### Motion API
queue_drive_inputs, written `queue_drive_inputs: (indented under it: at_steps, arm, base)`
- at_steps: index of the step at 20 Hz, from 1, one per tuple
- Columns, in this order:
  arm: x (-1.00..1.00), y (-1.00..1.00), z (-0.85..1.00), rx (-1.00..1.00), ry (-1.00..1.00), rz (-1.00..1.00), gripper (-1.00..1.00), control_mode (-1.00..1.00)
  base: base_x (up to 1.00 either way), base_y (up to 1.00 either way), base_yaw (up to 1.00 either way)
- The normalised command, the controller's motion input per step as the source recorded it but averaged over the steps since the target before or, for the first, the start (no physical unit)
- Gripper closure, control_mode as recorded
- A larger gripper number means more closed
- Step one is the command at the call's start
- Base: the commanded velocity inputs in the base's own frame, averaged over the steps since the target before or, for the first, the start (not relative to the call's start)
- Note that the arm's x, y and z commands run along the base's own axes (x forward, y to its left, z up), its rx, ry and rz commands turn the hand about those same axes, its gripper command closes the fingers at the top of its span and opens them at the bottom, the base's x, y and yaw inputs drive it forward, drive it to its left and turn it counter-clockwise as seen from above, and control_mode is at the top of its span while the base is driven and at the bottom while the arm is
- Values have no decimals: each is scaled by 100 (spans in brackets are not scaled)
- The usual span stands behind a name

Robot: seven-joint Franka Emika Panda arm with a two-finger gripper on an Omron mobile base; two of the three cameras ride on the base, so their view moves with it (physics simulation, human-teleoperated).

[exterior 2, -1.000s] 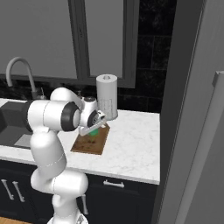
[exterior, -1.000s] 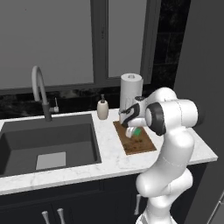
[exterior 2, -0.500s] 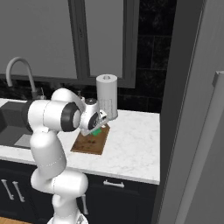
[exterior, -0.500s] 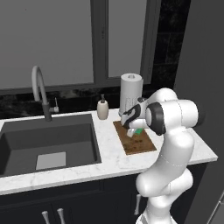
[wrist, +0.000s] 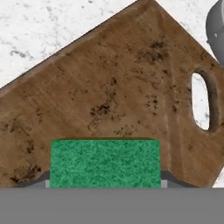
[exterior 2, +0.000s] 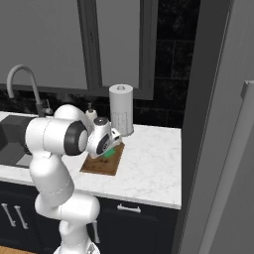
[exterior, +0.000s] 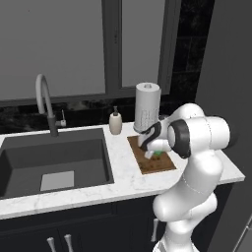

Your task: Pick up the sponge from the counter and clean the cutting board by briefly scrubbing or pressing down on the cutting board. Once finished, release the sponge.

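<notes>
The pincer (wrist: 105,183) grips the small green-topped sponge block (wrist: 105,162) over the flat brown wooden cutting board (wrist: 118,100). The board lies on the white marble-look bench (exterior: 123,179).

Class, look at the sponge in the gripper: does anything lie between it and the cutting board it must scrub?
Nothing visible does. The gripper is shut on the sponge, directly over bare wood of the cutting board; the paper towel roll and soap bottle stand off the board.
</notes>
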Motion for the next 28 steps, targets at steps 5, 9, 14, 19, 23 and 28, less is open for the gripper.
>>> queue_drive_inputs:
  at_steps: [5,9,14,19,23,28]
  arm:
    - [-43,0,-2,7,4,0,100,-100]
    - [-42,0,-2,8,7,0,100,-100]
    - [-20,0,-8,4,10,0,100,-100]
    - [51,15,-13,0,5,0,100,-100]
    - [69,23,-12,1,0,0,100,-100]
    - [50,35,-6,3,0,0,100,-100]
  base:
    - [0,0,0]
    - [0,0,0]
    - [0,0,0]
    - [0,0,0]
    - [0,0,0]
    - [0,0,0]
